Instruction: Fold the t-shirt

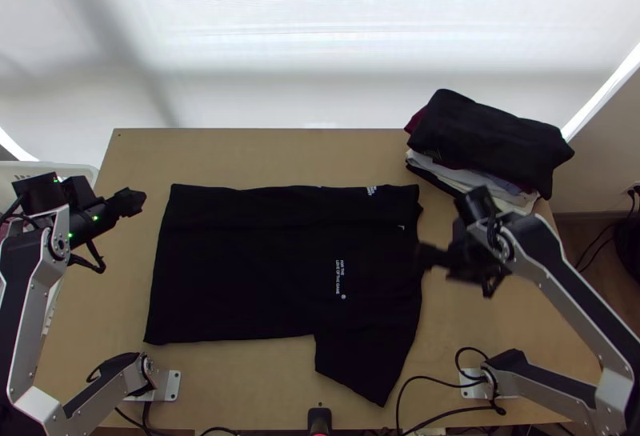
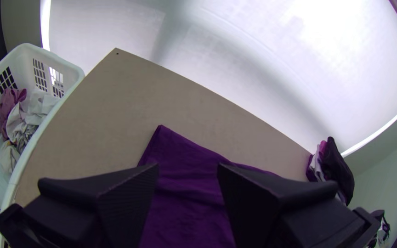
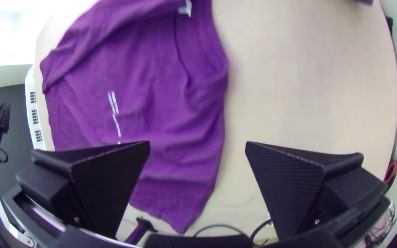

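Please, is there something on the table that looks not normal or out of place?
Nothing looks spilled or damaged. The folded stack at the far right corner looks untidy, its layers unevenly aligned. The t-shirt is lopsided: near sleeve sticking out, far side folded over, probably just mid-fold.

Links silver-grey | joints black | cables black | fingers [image 3: 290,183] flat, black

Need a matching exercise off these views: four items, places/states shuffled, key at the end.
Things
1. T-shirt
2. Left gripper
3. Clothes stack
4. Laundry basket

Places/states
A. At the table's far right corner
B. White, beside the table's left edge
C. Lying on the table, one sleeve sticking out toward the near edge
D. Fingers apart, over the table's left side

Pairs: 1-C, 2-D, 3-A, 4-B
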Robot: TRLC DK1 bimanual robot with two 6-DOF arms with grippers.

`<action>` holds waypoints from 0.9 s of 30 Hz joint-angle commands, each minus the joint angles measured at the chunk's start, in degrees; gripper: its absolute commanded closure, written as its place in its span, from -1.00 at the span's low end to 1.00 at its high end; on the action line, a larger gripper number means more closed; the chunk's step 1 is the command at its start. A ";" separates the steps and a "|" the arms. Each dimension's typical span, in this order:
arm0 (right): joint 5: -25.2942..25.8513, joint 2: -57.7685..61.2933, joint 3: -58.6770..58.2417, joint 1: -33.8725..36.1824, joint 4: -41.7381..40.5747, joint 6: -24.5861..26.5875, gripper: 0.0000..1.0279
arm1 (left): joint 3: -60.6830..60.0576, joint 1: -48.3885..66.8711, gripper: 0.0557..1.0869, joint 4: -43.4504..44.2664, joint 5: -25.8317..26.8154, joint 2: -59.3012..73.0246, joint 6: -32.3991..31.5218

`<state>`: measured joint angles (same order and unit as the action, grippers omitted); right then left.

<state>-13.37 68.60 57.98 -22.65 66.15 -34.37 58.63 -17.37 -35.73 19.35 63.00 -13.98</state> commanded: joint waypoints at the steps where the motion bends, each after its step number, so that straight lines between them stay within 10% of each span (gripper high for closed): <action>1: -2.19 -4.53 -5.33 -4.68 5.74 -5.62 -0.91 | -1.41 0.14 -0.26 -1.45 0.68 -0.95 1.32; 27: -7.90 -0.22 -22.20 -12.41 -9.02 -0.96 0.02 | -1.06 0.58 -0.26 -6.64 0.42 -3.32 4.40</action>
<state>-20.67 66.52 37.12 -34.48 57.60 -36.67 58.17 -16.99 -41.74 19.33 60.69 -10.41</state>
